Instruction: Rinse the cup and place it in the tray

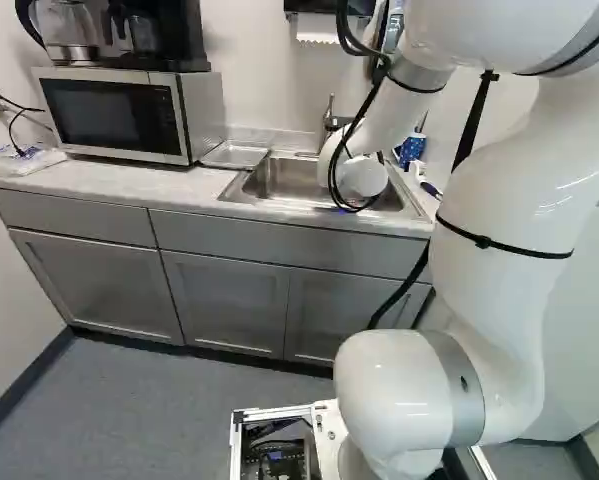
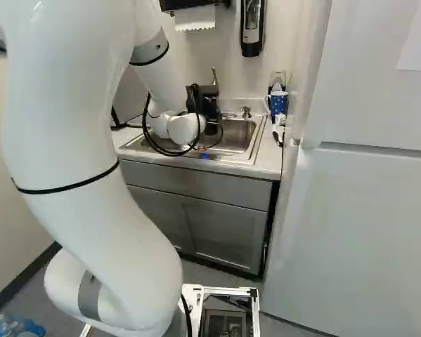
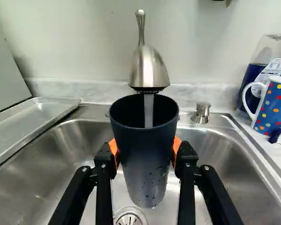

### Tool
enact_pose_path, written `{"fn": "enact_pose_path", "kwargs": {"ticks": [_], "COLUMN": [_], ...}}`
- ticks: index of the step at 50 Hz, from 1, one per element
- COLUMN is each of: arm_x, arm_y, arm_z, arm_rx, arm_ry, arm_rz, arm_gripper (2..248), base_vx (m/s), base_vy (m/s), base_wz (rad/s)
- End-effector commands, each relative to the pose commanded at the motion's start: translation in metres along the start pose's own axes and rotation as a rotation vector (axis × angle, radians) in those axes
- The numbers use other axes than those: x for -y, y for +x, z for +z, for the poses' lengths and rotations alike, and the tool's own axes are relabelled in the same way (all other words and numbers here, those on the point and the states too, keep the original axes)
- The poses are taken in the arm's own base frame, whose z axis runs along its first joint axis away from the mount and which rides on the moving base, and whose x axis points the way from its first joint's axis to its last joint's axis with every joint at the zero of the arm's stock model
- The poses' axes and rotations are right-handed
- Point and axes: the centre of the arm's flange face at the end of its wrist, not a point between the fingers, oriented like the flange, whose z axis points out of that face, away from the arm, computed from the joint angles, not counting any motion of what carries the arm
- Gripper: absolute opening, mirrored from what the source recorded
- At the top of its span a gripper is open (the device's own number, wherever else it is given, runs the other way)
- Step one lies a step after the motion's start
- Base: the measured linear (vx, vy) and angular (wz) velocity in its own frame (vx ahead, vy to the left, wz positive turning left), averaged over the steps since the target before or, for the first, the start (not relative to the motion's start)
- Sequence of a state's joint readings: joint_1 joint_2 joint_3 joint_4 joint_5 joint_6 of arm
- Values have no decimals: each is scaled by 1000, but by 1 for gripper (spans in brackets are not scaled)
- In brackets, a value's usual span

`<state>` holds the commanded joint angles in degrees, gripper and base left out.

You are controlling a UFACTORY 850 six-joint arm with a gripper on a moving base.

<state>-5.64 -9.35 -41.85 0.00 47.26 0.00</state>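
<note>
Jaws: parted to the cup's width, orange pads [image 3: 113, 148] gripping its two sides.
Dark cup [image 3: 144, 159]: upright between the jaws, droplets on its wall.
Faucet [image 3: 148, 70]: ahead of and above the jaws, water [image 3: 148, 110] running into the cup.
Sink [image 3: 234, 154]: beneath the jaws.
Metal tray [image 3: 37, 119]: beside the sink, to the jaws' left.
Dotted mug [image 3: 274, 110]: on the bench [image 3: 271, 146], to the jaws' right.

the pale counter [image 1: 169, 184] around the sink [image 3: 224, 164] bears a microwave [image 1: 119, 115], a metal tray [image 3: 30, 123] and a dotted mug [image 3: 273, 107].
</note>
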Motion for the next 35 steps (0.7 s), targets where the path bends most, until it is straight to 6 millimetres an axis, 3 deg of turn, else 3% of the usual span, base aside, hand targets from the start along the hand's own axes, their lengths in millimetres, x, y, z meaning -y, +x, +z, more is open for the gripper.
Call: {"fn": "enact_pose_path", "kwargs": {"ticks": [35], "arm_x": [0], "arm_y": [0], "arm_z": [0], "arm_rx": [0], "arm_ry": [0], "arm_rz": [0], "arm_gripper": [124], "base_vx": [0], "base_vy": [0], "base_wz": [0]}}
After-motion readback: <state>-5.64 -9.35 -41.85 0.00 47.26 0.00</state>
